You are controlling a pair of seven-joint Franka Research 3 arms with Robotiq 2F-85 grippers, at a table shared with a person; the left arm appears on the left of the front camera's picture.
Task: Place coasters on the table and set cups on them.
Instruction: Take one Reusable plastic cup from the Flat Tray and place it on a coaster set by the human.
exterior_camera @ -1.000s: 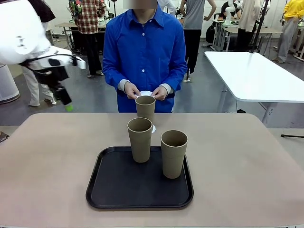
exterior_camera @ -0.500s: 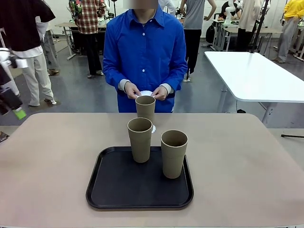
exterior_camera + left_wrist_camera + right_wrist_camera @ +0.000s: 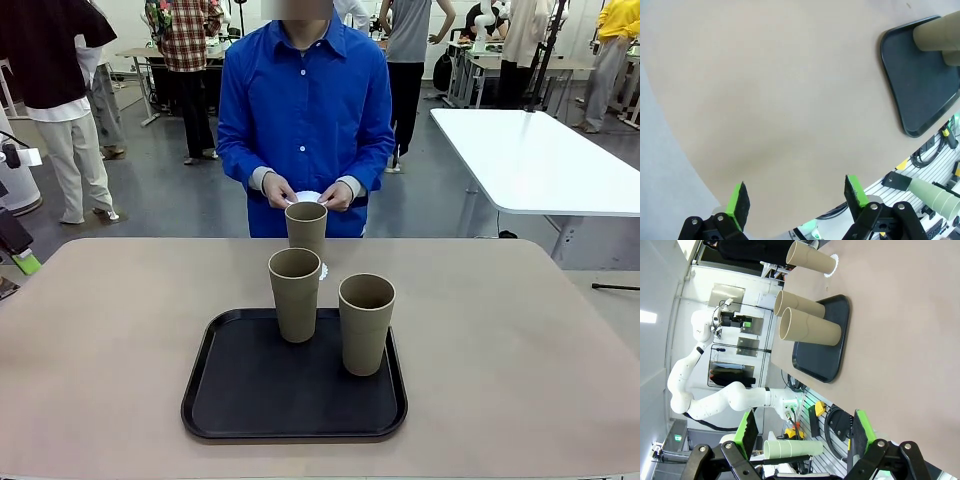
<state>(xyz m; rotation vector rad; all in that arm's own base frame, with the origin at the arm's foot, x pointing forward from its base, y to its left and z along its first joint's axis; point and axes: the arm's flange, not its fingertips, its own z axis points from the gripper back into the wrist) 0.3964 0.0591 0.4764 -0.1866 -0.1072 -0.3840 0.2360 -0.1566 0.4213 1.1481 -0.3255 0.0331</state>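
Two tan cups [image 3: 295,293] [image 3: 366,322] stand on a black tray [image 3: 250,400] in the middle of the beige table [image 3: 110,350]. Behind the tray a third cup [image 3: 306,228] stands on a white coaster [image 3: 322,271]. At the far edge the person's hands hold more white coasters [image 3: 306,197]. My left gripper [image 3: 24,262] hangs at the picture's left edge, off the table's left end. In its wrist view the left gripper [image 3: 796,196] is open over bare table, the tray [image 3: 925,95] far off. My right gripper [image 3: 806,430] is open and empty, far from the cups [image 3: 810,327].
A white table [image 3: 530,160] stands at the back right, and people walk behind the person. Stacked pale green cups [image 3: 792,447] and cables lie by the robot's base below the table's near edge. Bare tabletop lies on both sides of the tray.
My left arm has swung back to the left and down, from above the table's far left corner to the picture's left edge. Cups, coasters and the person's hands have not moved.
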